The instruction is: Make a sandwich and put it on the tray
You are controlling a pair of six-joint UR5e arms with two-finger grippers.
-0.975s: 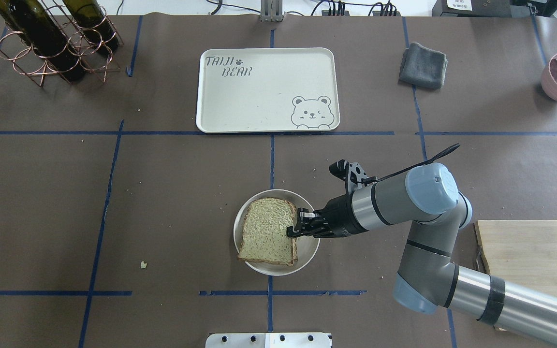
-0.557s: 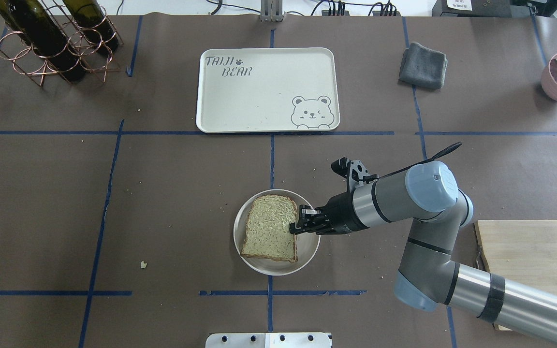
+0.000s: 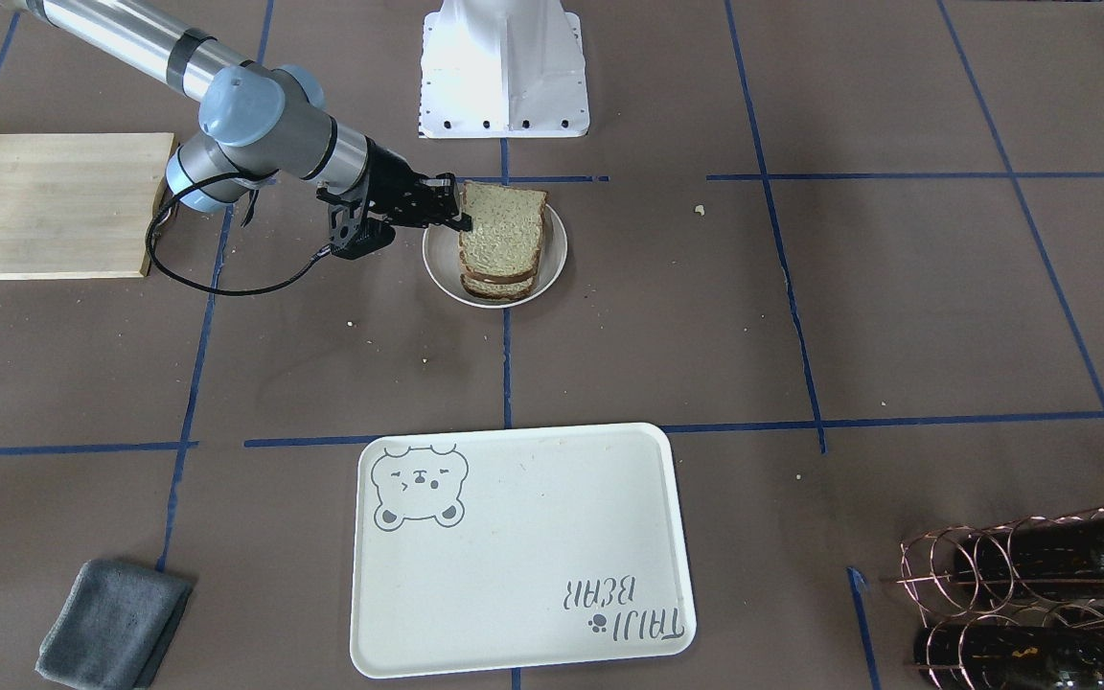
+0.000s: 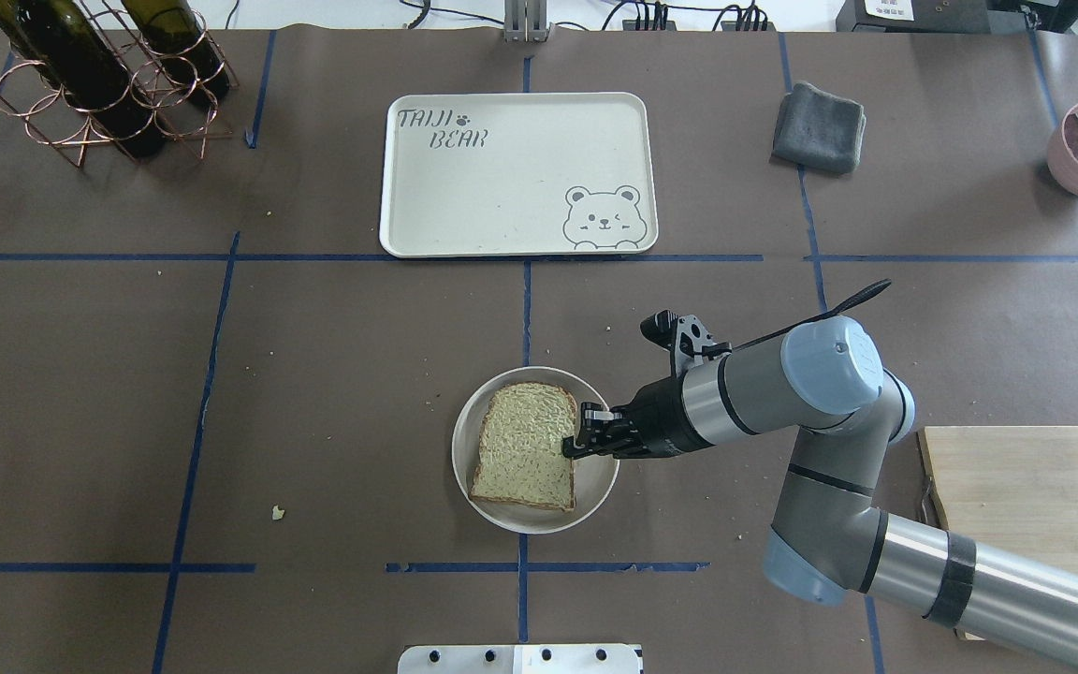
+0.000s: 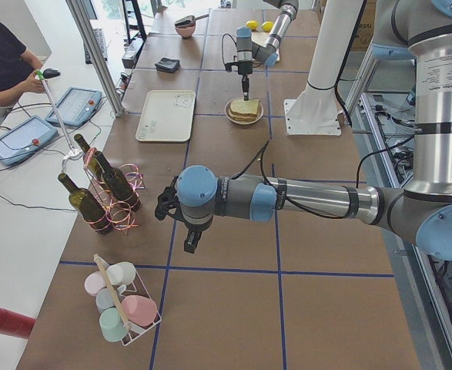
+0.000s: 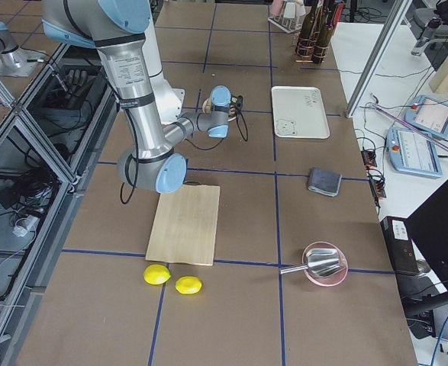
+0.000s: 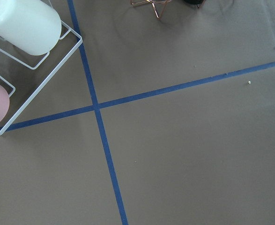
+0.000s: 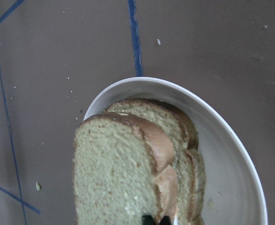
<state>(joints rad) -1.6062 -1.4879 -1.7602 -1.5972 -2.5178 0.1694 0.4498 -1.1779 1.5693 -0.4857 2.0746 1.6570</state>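
Sandwich (image 4: 522, 449) sits stacked on the round plate (image 4: 597, 482) at mid-table. The right gripper (image 4: 578, 438) grips its right edge, fingers pinched narrow. The tray (image 4: 520, 178) lies well beyond. The left gripper (image 5: 189, 243) hangs far off, fingers unreadable.

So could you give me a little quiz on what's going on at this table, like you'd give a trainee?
1. True or false: the sandwich lies on the tray.
2. What does the sandwich rest in? A) a round white plate B) a wire bottle rack C) a pink bowl
3. Fill in: the fingers pinching the sandwich's edge belong to the robot's ____ arm.

Key: 1 false, the tray is bare and lies apart from the sandwich. 2 A. 3 right.
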